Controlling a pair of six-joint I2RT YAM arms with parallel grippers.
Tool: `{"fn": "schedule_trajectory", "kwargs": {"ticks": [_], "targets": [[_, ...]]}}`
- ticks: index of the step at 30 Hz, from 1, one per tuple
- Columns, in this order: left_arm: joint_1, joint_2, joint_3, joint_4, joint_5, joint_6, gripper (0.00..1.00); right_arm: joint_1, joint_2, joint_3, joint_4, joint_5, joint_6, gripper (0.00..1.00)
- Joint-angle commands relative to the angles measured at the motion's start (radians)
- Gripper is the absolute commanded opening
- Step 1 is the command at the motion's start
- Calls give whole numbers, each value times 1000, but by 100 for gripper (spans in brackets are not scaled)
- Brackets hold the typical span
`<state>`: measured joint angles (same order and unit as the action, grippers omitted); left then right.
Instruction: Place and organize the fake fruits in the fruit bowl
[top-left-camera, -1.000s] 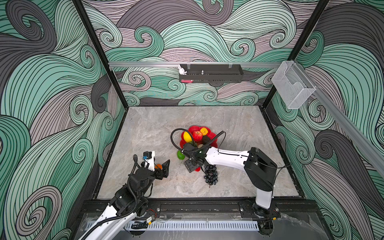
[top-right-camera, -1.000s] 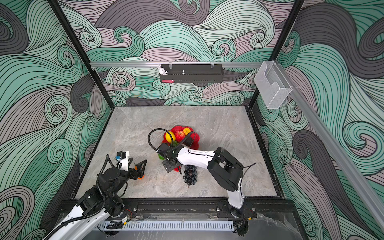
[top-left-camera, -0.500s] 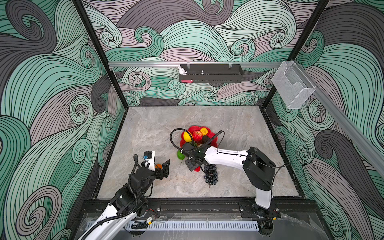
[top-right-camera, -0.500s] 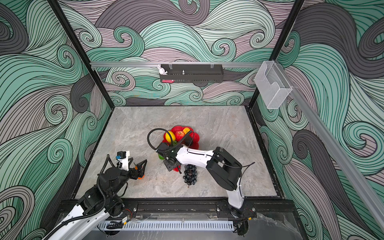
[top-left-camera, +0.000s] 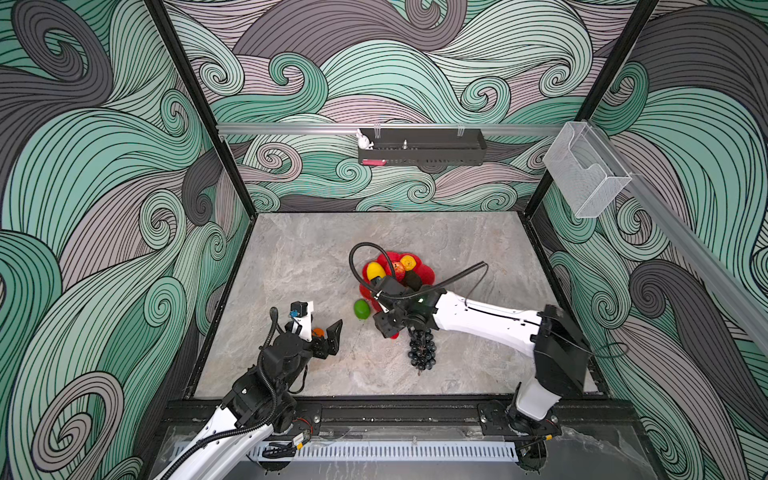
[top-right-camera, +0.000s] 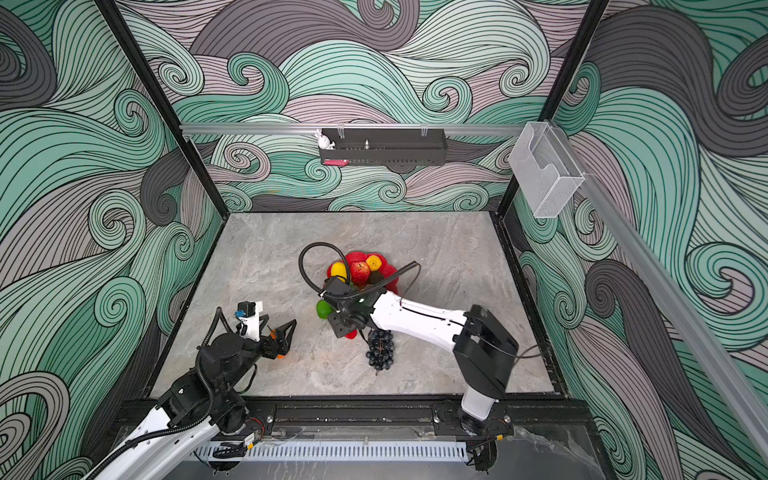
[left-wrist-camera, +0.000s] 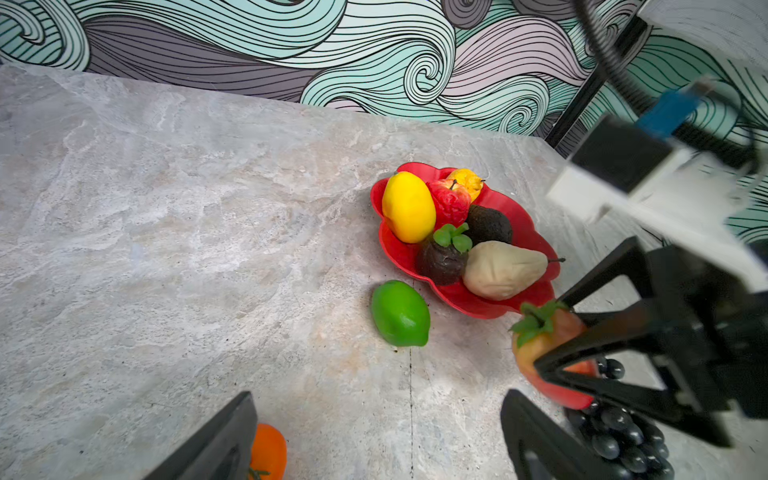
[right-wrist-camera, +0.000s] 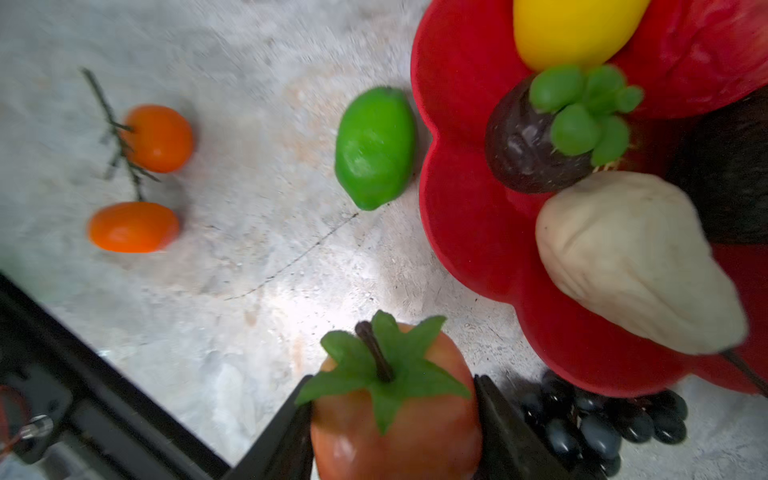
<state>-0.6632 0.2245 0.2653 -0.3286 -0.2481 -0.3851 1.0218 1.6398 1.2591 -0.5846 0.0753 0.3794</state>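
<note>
– Red plastic first: where does the fruit bowl (left-wrist-camera: 397, 253) sit?
– Around the middle of the bench (top-left-camera: 311, 257), slightly far of centre. You have a lemon (left-wrist-camera: 408, 208), an apple (left-wrist-camera: 449, 203), an avocado (left-wrist-camera: 490, 226), a dark leafy-capped fruit (left-wrist-camera: 440, 262) and a cream pear-shaped fruit (left-wrist-camera: 500, 270) packed in it. Its near-left petals look barest, so I'd judge that your free room.
– And my right arm?
– Your right gripper (right-wrist-camera: 392, 386) reaches across the middle, just near of the bowl. Its jaws pinch the strawberry (left-wrist-camera: 540, 345) across the body, green cap facing back toward the wrist. That hold puts the broad sides against the jaws, sensible for something round and slick. It is off the bench.
– The left?
– Your left gripper (top-left-camera: 323, 334) hangs at the near left, jaws spread wide and holding nothing, over two small orange tomatoes on a stem. It looks placed to take them without crossing your right arm.
– What lies loose?
– The lime (top-left-camera: 361, 309) lies just beside the bowl's near-left rim. The grape bunch (top-left-camera: 422, 353) lies on the bench under your right wrist, near of the bowl.
– Surface and room?
– Grey marbled stone look, matte and flat, with a thin dark line across it; round fruit could roll. The walls (top-left-camera: 374, 62) carry teal, lilac and grey swirls. A black tray (top-left-camera: 422, 151) hangs on the far wall and a clear holder (top-left-camera: 582, 178) on the right.
</note>
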Motion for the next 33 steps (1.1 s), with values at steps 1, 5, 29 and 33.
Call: {"fn": "schedule_trajectory", "kwargs": {"ticks": [1,5,29,33], "targets": [[5,22,-24,115,125,31,94,-32,-111,-55,56,-27,57,56],[2,121,-7,237,295,9,92,-59,-231,-125,145,-29,130,56],[-285,594,155,742,303,166,77,7,-586,-449,576,-18,463,52],[-286,622,175,749,283,163,71,31,-589,-467,605,-23,476,52]]}}
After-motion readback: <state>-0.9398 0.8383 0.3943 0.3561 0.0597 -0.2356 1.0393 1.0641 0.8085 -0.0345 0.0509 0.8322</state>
